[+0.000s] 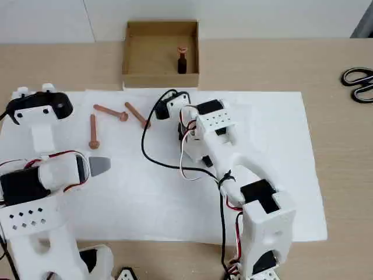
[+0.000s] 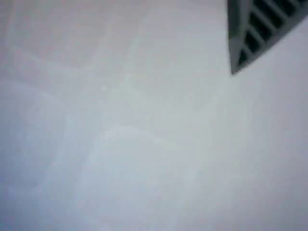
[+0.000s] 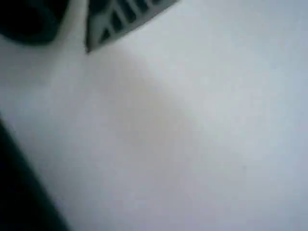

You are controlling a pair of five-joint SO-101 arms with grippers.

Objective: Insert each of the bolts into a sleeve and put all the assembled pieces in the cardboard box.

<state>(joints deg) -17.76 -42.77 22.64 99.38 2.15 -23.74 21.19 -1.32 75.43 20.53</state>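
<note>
Seemingly assembled piece (image 1: 182, 60) in cardboard box (image 1: 160, 79)

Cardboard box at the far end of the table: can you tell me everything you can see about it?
The cardboard box is brown, square and open on top, with low plain walls. It sits flat on the wooden table, just past the far edge of the white sheet. Inside it, close to the wall on the right in the high view, stands one small piece. It looks like a brownish bolt pushed into a dark sleeve.
</note>
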